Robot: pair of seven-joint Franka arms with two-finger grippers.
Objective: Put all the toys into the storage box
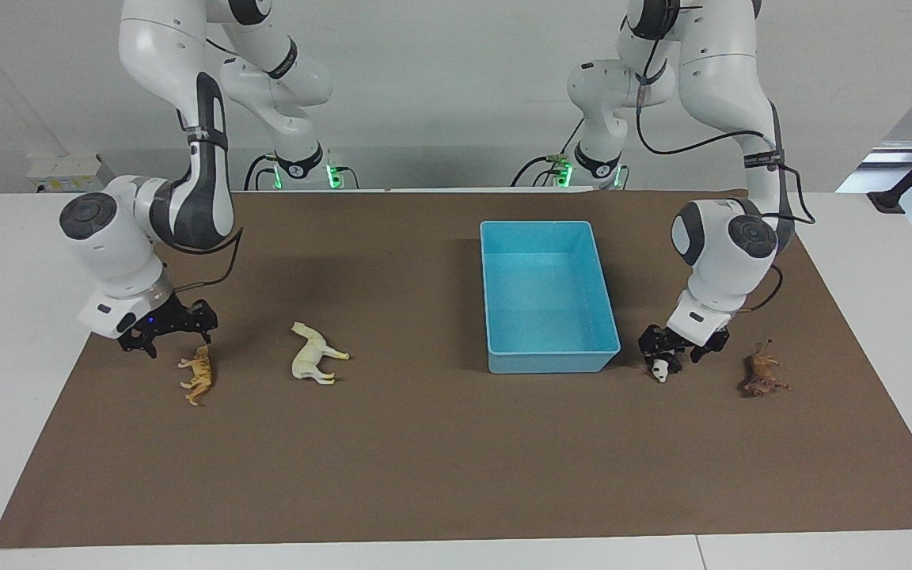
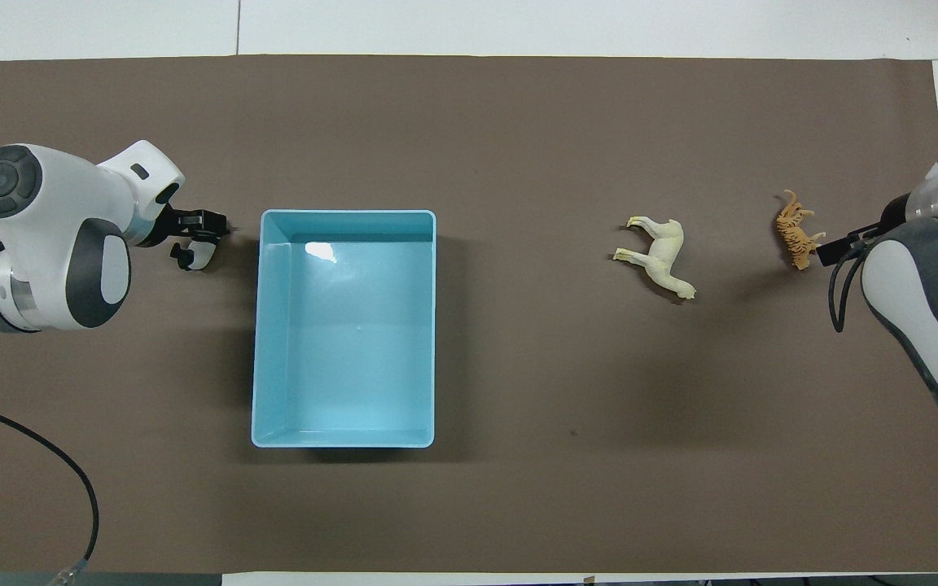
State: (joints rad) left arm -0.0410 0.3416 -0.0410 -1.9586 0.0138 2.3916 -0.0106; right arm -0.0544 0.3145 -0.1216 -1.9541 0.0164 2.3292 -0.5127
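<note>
Lying outside the empty storage box point(image 1: 549, 294): tiger point(image 1: 199, 375), horse point(image 1: 313, 353), panda point(image 1: 664, 366), lion point(image 1: 760, 374), all on the desk point(image 1: 424, 443). Straddling the panda, left pincer point(image 1: 671, 348); beside the tiger, right pincer point(image 1: 167, 332); fingers spread wide on both.

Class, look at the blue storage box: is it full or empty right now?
Empty. The storage box shows only its bare floor; all four toys lie outside on the mat.

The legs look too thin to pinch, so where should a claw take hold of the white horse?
Grip the horse across its torso, coming straight down from above. It lies flat on its side on the brown mat, legs pointing toward the storage box, so the broad body is the thickest part showing and stands clear of other toys.
</note>
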